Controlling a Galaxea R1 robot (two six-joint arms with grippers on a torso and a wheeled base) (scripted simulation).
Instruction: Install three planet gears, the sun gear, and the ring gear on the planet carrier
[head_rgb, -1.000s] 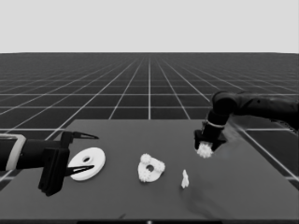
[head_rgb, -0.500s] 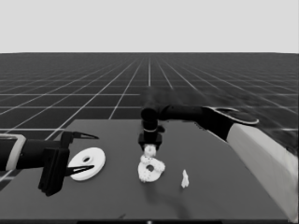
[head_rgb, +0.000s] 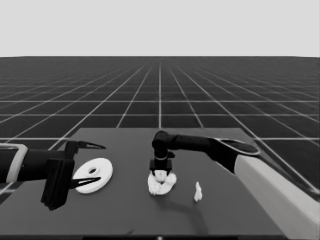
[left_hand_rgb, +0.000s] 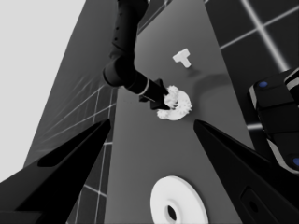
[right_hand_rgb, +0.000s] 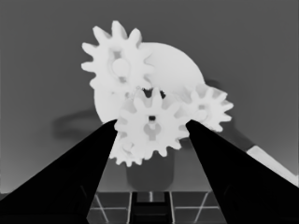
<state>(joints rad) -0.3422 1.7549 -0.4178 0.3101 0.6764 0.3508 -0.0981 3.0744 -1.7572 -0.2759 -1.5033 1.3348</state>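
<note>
The sun gear (right_hand_rgb: 150, 127) is gripped in the right tool (head_rgb: 160, 175) over the smaller round part (head_rgb: 162, 185) at mid-table — teeth could jam against seated gears (right_hand_rgb: 117, 65) if lowered misaligned. Left tool (head_rgb: 82, 165) is parked open.

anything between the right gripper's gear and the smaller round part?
Nothing visible. The right gripper holds a gear directly over the smaller round part, among three gears already on it. The larger round part and thin white piece lie off to the sides.
</note>
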